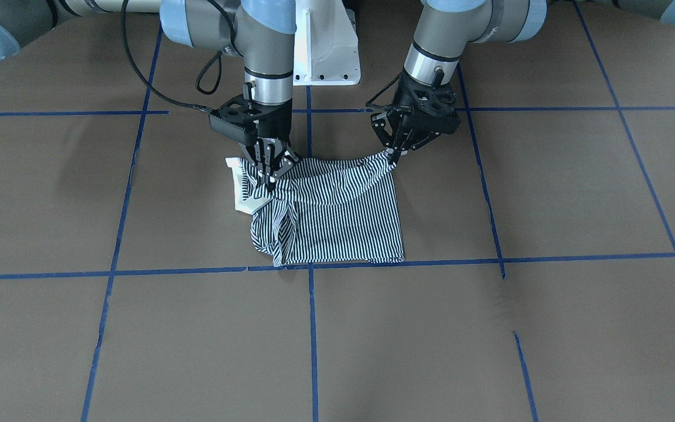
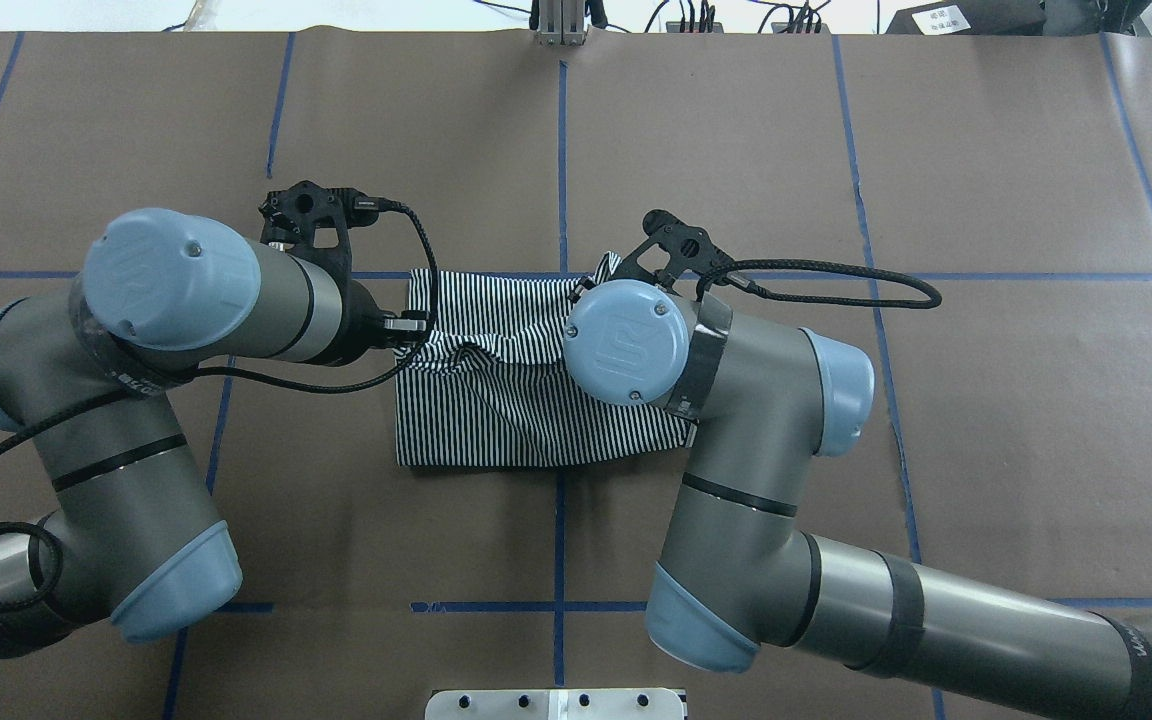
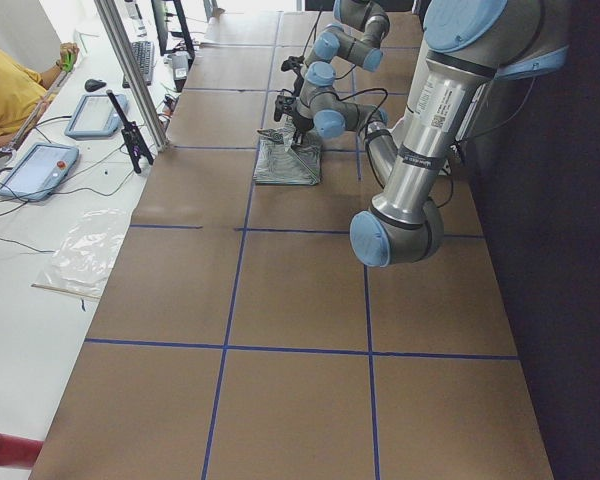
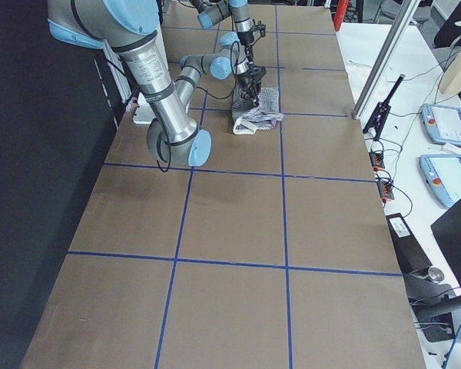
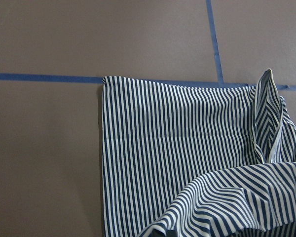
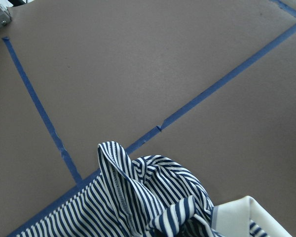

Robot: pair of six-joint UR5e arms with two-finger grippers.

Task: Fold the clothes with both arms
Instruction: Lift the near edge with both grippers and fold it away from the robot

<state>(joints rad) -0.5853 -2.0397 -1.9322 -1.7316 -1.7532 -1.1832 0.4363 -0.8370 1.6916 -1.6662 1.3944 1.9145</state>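
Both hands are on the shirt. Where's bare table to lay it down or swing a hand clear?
Bare: the squares past the blue tape line at the operator-side edge of the shirt, and those flanking it. Crowded: the strip between shirt and white pedestal, where the left hand and right hand grip the fabric.

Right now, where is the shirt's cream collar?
In the front-facing view, the cream collar sticks out at the view-left edge of the striped shirt, just beneath the right end effector.
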